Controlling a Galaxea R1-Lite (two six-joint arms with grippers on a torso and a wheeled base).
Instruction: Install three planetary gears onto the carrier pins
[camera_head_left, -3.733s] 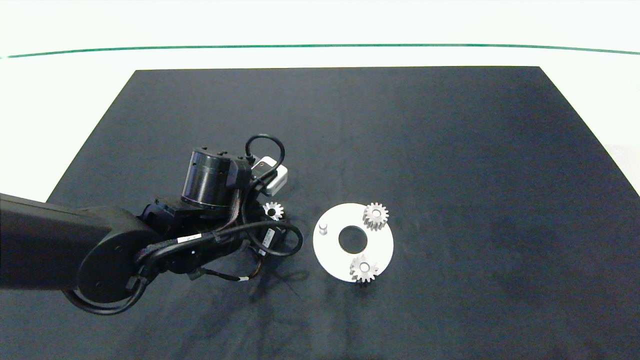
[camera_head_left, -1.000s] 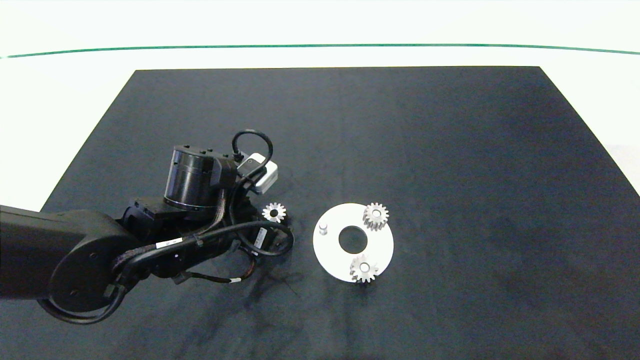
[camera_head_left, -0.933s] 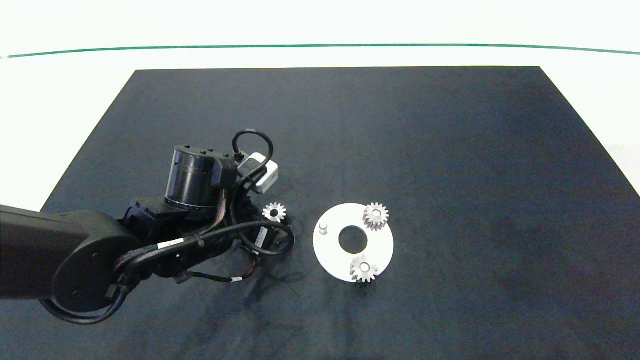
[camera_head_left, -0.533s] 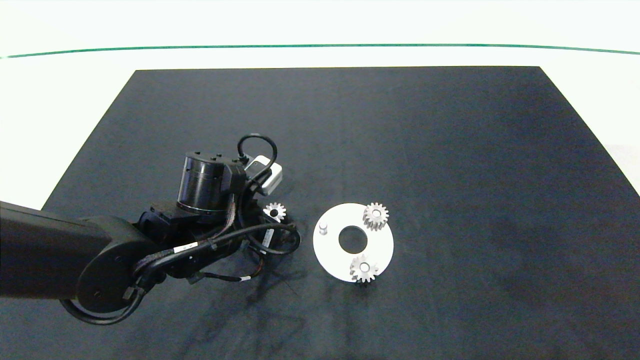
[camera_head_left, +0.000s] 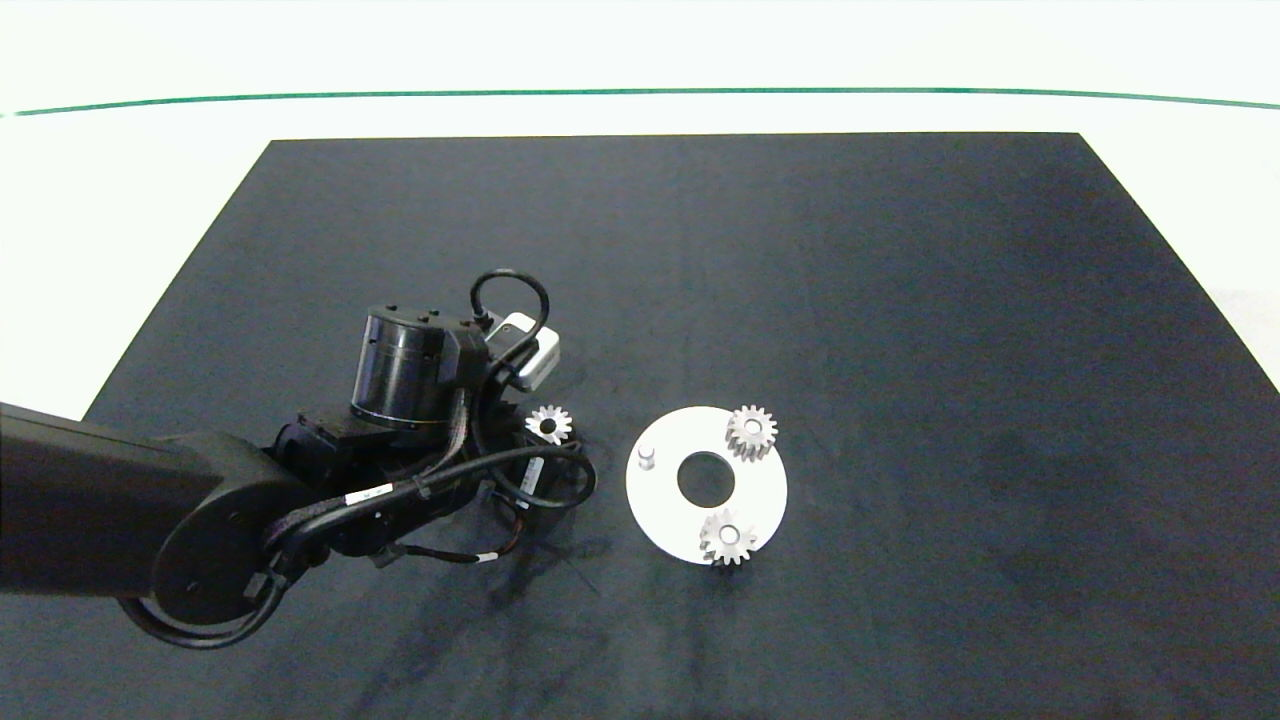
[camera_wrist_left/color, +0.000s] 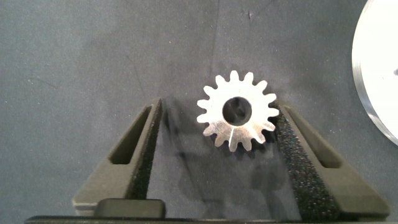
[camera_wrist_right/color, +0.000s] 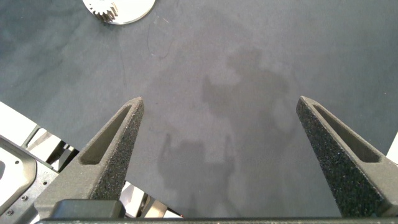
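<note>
One loose planetary gear (camera_head_left: 548, 424) lies flat on the black mat, left of the white disc (camera_head_left: 770, 490). In the left wrist view this gear (camera_wrist_left/color: 238, 118) sits between the fingers of my open left gripper (camera_wrist_left/color: 219, 106). It is close against one foam pad (camera_wrist_left/color: 291, 144) and well apart from the other (camera_wrist_left/color: 149, 158). Two more planetary gears (camera_head_left: 751, 432) (camera_head_left: 728, 538) sit on carrier pins on the disc. A third carrier pin (camera_head_left: 646, 457) stands bare at the disc's left side. My right gripper (camera_wrist_right/color: 219, 102) is open and holds nothing; it hangs over bare mat, out of the head view.
The black mat (camera_head_left: 900, 300) covers most of the white table, with its far edge near a green line (camera_head_left: 640, 92). The left arm's wrist and cables (camera_head_left: 420, 430) hang over the mat left of the loose gear. In the right wrist view, the disc's rim (camera_wrist_right/color: 134, 14) shows far off.
The left arm backed off to the left, then came back toward the loose gear and has nearly settled. The gear and the disc have not moved.
</note>
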